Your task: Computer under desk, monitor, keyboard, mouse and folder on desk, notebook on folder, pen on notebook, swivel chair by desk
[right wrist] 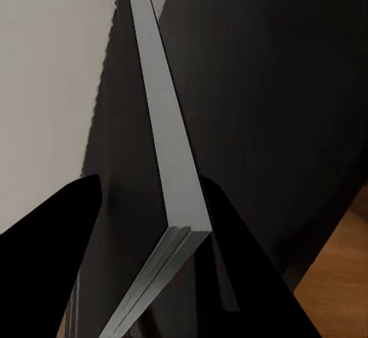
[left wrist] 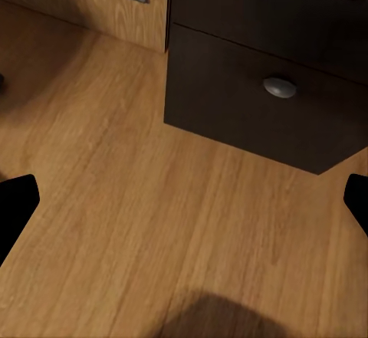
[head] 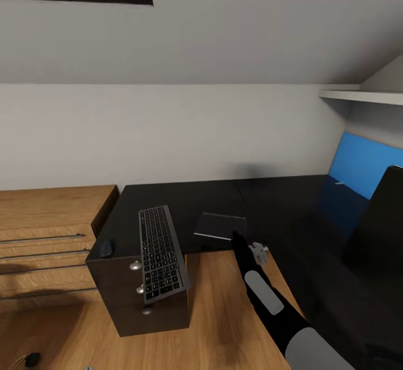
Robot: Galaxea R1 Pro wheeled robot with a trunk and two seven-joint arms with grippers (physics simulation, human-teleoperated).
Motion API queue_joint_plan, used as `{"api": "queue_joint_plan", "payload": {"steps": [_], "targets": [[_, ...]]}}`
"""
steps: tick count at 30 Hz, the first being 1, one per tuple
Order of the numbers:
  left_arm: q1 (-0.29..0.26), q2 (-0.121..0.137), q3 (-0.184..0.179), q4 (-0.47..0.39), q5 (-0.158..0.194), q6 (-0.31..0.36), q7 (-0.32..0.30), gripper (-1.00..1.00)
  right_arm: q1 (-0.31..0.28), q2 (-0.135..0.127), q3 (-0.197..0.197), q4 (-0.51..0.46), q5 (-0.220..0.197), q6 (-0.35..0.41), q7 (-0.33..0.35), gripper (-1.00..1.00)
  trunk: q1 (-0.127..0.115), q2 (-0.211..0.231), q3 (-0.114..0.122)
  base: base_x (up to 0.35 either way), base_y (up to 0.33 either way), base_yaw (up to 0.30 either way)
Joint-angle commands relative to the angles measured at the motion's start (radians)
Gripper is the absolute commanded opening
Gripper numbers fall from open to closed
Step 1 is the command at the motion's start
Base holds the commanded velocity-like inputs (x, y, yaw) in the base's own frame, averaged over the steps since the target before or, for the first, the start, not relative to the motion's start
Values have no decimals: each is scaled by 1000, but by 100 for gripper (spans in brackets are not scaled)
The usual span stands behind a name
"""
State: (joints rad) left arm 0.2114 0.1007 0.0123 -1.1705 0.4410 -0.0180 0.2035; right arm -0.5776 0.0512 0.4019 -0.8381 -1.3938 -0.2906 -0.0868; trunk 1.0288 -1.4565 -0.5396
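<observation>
No writing can be read on the thin black panel with a pale edge, clamped edge-on between the right gripper's (right wrist: 146, 223) fingers above the glossy black desk (head: 280, 202). The keyboard (head: 161, 252) lies over the desk's drawer end. The left gripper (left wrist: 184, 200) hangs spread apart over the wooden floor (left wrist: 153, 223).

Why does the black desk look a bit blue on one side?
In the head view, the glossy desk mirrors the blue panel, giving a faint blue sheen; in the left wrist view, a soft dark shadow lies on the wooden floor.
</observation>
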Motion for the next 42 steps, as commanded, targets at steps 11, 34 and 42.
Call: {"api": "queue_joint_plan", "payload": {"steps": [11,34,42], "targets": [[0,1,-2,-2,10,-2,4,100,-1,-1,5,2,-6,-6,0,-100,42,-78,-35,0,0,0],[0,1,-2,-1,10,-1,4,100,-1,3,3,22,-10,-4,-2,-100,127,-232,-104,0,0,0],[0,1,-2,-1,10,-1,-1,100,-1,4,3,22,-11,-4,-2,-100,127,-232,-104,0,0,0]]}}
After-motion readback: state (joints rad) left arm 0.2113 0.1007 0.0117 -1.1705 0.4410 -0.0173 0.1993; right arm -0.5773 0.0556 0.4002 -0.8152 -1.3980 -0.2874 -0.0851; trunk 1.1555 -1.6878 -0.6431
